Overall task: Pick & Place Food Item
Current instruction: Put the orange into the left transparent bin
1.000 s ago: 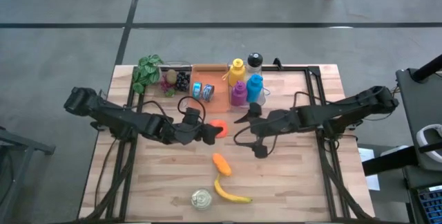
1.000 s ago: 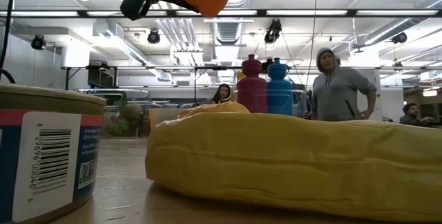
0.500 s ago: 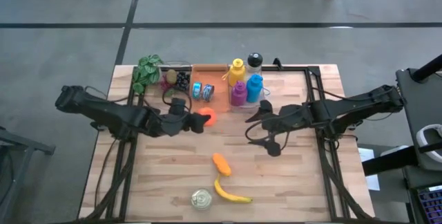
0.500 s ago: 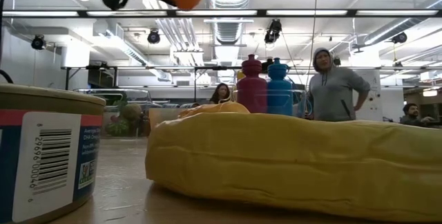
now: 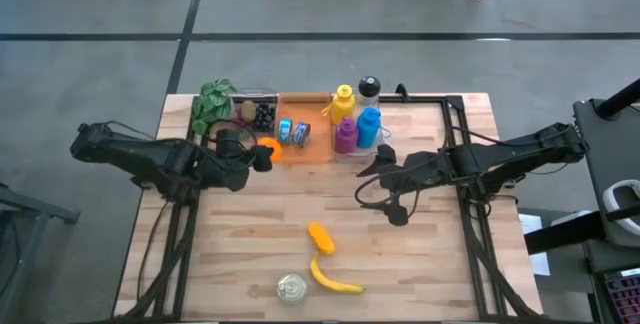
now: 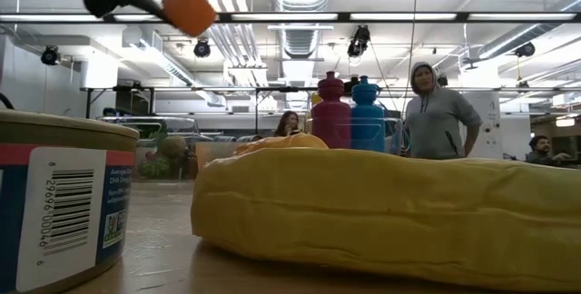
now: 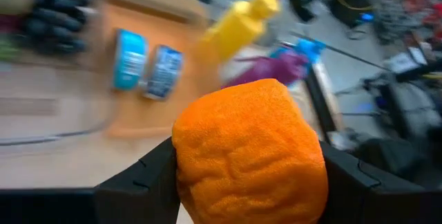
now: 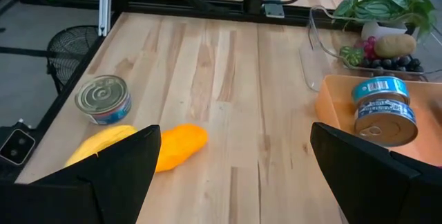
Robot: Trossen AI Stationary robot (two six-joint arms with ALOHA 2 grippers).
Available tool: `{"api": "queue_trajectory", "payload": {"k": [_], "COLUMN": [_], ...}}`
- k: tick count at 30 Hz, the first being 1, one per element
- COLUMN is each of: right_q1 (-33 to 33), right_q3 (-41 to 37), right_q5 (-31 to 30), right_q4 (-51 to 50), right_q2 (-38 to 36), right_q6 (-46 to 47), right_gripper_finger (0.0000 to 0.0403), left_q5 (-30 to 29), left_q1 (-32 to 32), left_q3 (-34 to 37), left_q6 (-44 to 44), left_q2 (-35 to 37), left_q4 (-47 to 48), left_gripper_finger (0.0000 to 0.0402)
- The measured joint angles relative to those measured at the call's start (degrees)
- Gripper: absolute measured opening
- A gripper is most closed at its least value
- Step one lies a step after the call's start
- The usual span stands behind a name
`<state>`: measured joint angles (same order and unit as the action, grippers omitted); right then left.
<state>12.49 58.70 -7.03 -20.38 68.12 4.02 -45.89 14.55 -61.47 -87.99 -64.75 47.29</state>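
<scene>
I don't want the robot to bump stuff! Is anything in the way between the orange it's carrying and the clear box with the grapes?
Nothing visible blocks it. The left gripper holds the orange in the air, right beside the clear container with the grapes. The two cans sit on the orange tray, off to the side.

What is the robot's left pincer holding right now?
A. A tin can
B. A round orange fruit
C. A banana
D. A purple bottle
B. The left pincer is clamped on the orange fruit, which fills the left wrist view between the two dark fingers; the banana and a tin can lie on the table, and the purple bottle stands untouched at the back.
</scene>
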Motion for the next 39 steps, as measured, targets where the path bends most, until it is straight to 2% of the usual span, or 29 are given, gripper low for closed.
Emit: {"api": "queue_trajectory", "payload": {"k": [7, 10, 14, 22, 26, 32, 39], "right_q1": [-0.13, -0.95, -3.06, -6.95, -8.17, -9.89, -11.35], "right_q3": [0.0, 0.0, 0.0, 0.0, 0.0, 0.0, 0.07], "right_q5": [-1.84, -5.18, -6.15, -6.25, -6.49, -6.66, -6.64], "right_q4": [-0.02, 0.02, 0.02, 0.12, 0.12, 0.11, 0.08], "right_q2": [0.0, 0.0, -0.1, -0.14, -0.13, -0.13, -0.13], "right_q6": [-0.15, -0.08, 1.33, 2.53, 2.4, 2.41, 2.24], "right_gripper_finger": [0.037, 0.037, 0.037, 0.037, 0.037, 0.037, 0.037], "left_q5": [1.47, 3.63, 7.17, 13.23, 15.11, 16.4, 17.48], "left_q1": [-4.42, -8.14, -14.6, -28.07, -32.78, -35.74, -37.46], "left_q3": [-0.01, 0.0, 0.0, 0.0, 0.0, -0.02, 0.0], "left_q6": [-6.2, -6.26, -2.77, 10.44, 15.94, 20.69, 24.86], "left_q2": [0.19, 0.19, 0.19, 0.19, 0.19, -1.06, -6.2], "left_q4": [12.95, 17.32, 21.16, 21.57, 21.54, 21.04, 20.06], "left_gripper_finger": [0.0236, 0.0236, 0.0236, 0.0236, 0.0236, 0.0235, 0.0235]}}
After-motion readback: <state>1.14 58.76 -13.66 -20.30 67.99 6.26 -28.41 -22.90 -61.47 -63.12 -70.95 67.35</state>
